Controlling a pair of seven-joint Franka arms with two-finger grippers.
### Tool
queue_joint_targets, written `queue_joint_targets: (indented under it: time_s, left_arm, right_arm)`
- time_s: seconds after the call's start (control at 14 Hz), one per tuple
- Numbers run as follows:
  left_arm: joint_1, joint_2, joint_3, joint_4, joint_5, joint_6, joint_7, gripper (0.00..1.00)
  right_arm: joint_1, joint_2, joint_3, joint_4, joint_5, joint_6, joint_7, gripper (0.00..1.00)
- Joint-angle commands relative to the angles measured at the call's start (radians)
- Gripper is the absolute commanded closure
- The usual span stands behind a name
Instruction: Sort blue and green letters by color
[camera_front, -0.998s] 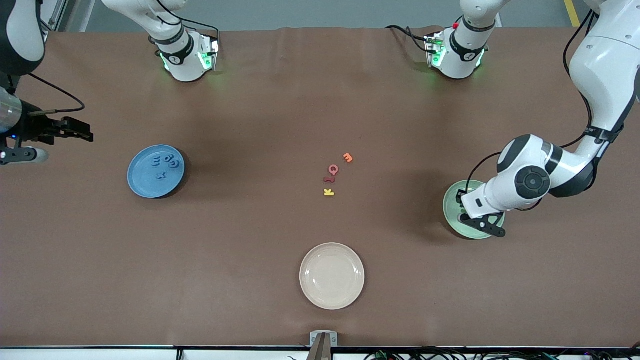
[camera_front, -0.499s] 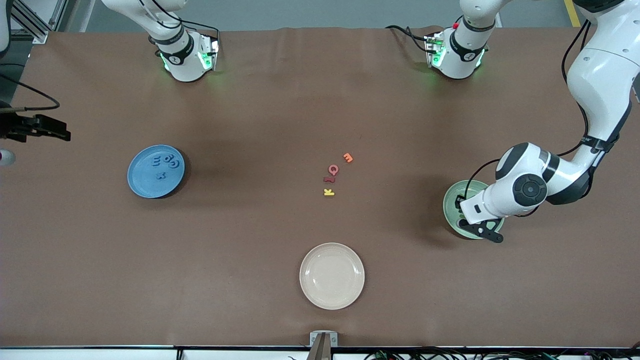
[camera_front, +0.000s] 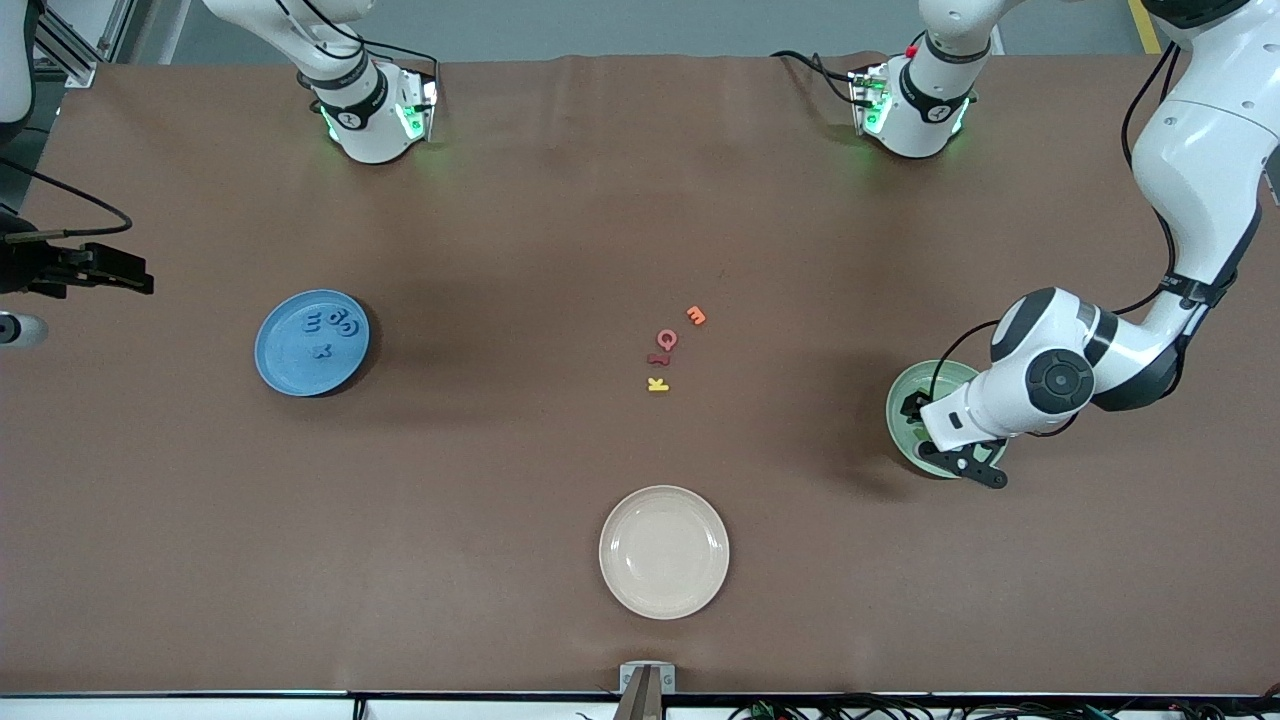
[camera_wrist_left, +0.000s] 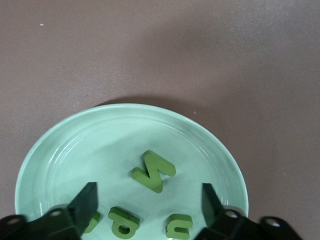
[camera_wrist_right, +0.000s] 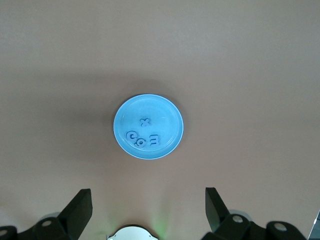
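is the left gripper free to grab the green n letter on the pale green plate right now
Probably yes: the left gripper hangs open right over the pale green plate, and the green N letter lies flat between its fingers with nothing covering it.

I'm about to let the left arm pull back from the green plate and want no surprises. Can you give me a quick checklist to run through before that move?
1. Left gripper open, nothing between its fingers: ok.
2. Green letters lie in the green plate; the N lies flat, three more show at the edge of the left wrist view: ok.
3. Four blue letters in the blue plate: ok.
4. Right gripper open, waiting above the right arm's end of the table: ok.
5. Red, orange and yellow letters lie apart from both plates: ok.
6. Beige plate holds nothing: ok.
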Motion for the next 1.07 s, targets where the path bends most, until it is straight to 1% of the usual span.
queue_joint_targets:
  time_s: [0.0, 0.21, 0.43, 0.57, 0.71, 0.78, 0.86, 1.0]
  left_arm:
    - [-0.002, -0.017, 0.004, 0.005, 0.007, -0.009, -0.004, 0.0]
    - [0.002, -0.028, 0.004, 0.005, 0.001, -0.01, -0.004, 0.0]
    - [0.006, -0.03, 0.004, 0.009, -0.004, -0.048, -0.006, 0.0]
    - [0.035, -0.055, -0.003, 0.009, -0.033, -0.055, 0.007, 0.0]
    - [0.032, -0.075, 0.005, 0.008, -0.172, -0.055, 0.049, 0.0]
    - [0.031, -0.103, 0.011, 0.002, -0.246, -0.053, 0.103, 0.0]
    - [0.008, -0.144, 0.046, -0.005, -0.328, -0.052, 0.158, 0.0]
    - [-0.104, -0.247, 0.187, -0.021, -0.499, -0.052, 0.238, 0.0]
  right_arm:
    - [-0.006, -0.03, 0.007, -0.001, 0.035, -0.017, 0.012, 0.0]
    - [-0.004, -0.092, 0.007, -0.058, 0.04, -0.007, 0.012, 0.0]
    - [-0.004, -0.144, 0.005, -0.093, 0.04, -0.017, 0.011, 0.0]
    - [-0.004, -0.174, 0.001, -0.121, 0.04, -0.017, 0.012, 0.0]
    - [0.002, -0.194, 0.001, -0.121, 0.04, -0.023, 0.011, 0.0]
    - [0.003, -0.198, 0.002, -0.123, 0.04, -0.028, 0.011, 0.0]
    - [0.0, -0.2, 0.004, -0.121, 0.04, -0.034, 0.011, 0.0]
    - [0.0, -0.211, 0.005, -0.121, 0.037, -0.036, 0.008, 0.0]
